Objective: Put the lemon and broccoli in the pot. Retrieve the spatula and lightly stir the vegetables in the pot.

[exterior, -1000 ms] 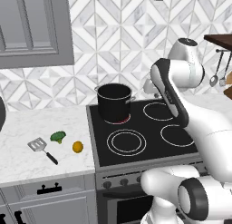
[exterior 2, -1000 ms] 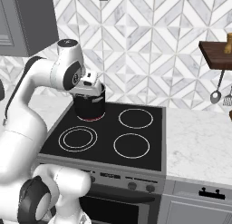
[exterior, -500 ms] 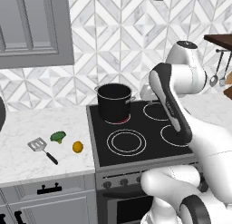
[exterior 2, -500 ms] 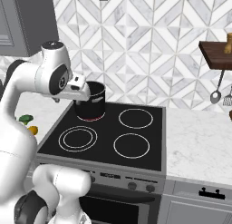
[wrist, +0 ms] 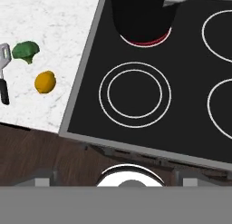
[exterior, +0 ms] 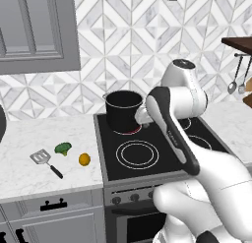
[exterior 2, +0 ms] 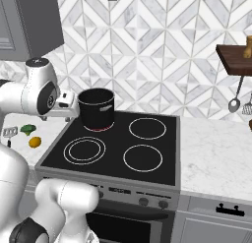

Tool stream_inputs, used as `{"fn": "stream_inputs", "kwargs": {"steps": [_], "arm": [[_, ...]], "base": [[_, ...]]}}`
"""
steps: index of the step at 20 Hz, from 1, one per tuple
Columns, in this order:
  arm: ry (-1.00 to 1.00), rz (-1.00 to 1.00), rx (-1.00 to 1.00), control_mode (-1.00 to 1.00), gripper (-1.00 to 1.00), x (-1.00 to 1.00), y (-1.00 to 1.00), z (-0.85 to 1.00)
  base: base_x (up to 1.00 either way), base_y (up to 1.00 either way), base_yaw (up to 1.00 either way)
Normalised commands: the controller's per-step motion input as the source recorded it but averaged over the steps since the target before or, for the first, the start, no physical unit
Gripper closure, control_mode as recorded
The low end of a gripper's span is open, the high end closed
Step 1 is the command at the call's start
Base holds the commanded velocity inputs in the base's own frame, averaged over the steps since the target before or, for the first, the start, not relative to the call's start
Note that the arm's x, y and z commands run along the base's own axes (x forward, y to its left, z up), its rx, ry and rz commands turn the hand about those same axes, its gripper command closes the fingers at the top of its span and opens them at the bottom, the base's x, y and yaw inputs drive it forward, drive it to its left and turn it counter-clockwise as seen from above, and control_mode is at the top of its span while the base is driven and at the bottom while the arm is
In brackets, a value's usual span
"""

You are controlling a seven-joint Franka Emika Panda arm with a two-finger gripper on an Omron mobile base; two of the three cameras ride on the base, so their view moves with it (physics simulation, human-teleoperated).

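Note:
The black pot [exterior: 123, 109] stands on the back left burner, seen too in the right base view [exterior 2: 97, 108] and at the top of the hand view [wrist: 142, 14]. On the marble counter left of the stove lie the lemon [exterior: 84, 159] [wrist: 45, 82], the broccoli [exterior: 62, 148] [wrist: 26, 51] and the spatula [exterior: 46, 161] [wrist: 3, 73]. My gripper [exterior 2: 56, 118] [exterior: 141, 120] hangs in front of the pot, over the stove's left side, pointing down. It is open and empty [wrist: 116, 177], its fingertips wide apart. All three items lie well to its left.
The black stove [exterior: 157, 168] has four burners, and the one under the pot glows red. Metal utensils [exterior 2: 236, 102] hang from a wooden shelf [exterior 2: 238, 57] at the right. A grey wall cabinet [exterior: 34, 30] hangs above the left counter. Marble counter [exterior 2: 216, 153] continues right of the stove.
My arm has turned to the left, carrying the hand from the pot's front right to just in front of it. The pot, lemon, broccoli and spatula have stayed where they were.

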Motion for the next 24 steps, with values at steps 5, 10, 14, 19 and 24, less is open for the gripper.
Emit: {"fn": "stream_inputs", "kwargs": {"steps": [5, 10, 14, 19, 24], "arm": [[0.03, 0.10, 0.00, -1.00, -1.00, 0.00, 0.71, -0.20], [0.04, 0.11, 0.00, -1.00, -1.00, 0.00, 0.77, -0.42], [0.05, 0.08, 0.00, -1.00, -1.00, 0.12, 0.69, -0.44], [0.00, 0.00, -0.05, -1.00, -1.00, 0.17, 0.51, -0.30], [0.00, 0.00, -0.07, -1.00, -1.00, 0.18, 0.41, -0.24]], "base": [[0.00, 0.00, 0.00], [0.00, 0.00, 0.00], [0.00, 0.00, 0.00], [0.00, 0.00, 0.00], [0.00, 0.00, 0.00]]}}
